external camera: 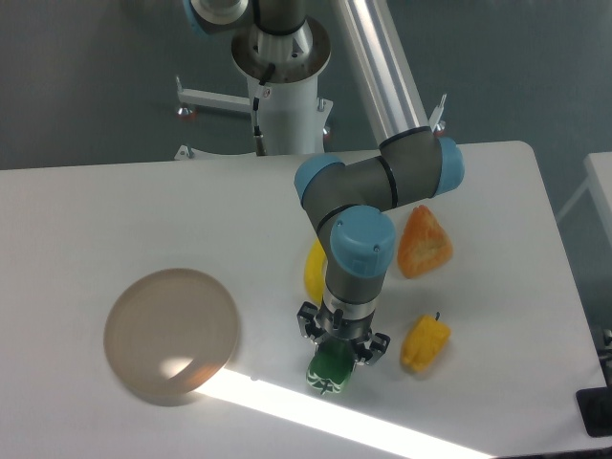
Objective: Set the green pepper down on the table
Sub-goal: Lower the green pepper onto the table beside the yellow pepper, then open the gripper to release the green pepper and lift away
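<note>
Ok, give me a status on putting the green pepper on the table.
Done: the small glossy dark-green bell pepper is at or just above the white tabletop, contact unclear, off the round translucent plate. In hand: the tool sits directly over it, apparently gripping. Left: lower it to the table if it isn't already down, open the fingers and lift away.

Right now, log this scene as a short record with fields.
gripper: pointing down, closed around the green pepper
green pepper: at or just above the table, contact unclear
table: white
plate: round, left of the gripper, nothing on it
yellow pepper: right of the gripper
orange wedge: behind the yellow pepper
</note>
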`<state>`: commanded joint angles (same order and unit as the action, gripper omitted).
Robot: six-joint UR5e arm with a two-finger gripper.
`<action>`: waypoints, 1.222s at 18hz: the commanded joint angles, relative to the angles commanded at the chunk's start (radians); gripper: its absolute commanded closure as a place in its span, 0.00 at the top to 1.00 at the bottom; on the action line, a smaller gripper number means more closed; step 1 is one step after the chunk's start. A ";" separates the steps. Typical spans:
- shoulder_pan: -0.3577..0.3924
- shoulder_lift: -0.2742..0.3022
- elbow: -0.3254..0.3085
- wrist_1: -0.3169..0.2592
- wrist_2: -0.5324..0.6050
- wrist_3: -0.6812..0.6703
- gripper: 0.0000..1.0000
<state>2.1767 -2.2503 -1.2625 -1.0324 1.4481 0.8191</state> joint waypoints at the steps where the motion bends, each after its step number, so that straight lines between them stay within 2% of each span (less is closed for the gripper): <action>1: 0.000 0.000 -0.003 0.000 0.000 0.000 0.37; 7: 0.000 -0.003 -0.006 0.000 0.000 -0.002 0.39; 12: 0.000 -0.003 -0.005 0.000 0.000 0.000 0.46; 20: 0.000 -0.009 -0.005 0.002 0.000 0.000 0.50; 22: 0.000 -0.011 -0.005 0.002 0.000 0.002 0.55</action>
<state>2.1767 -2.2611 -1.2671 -1.0308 1.4481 0.8207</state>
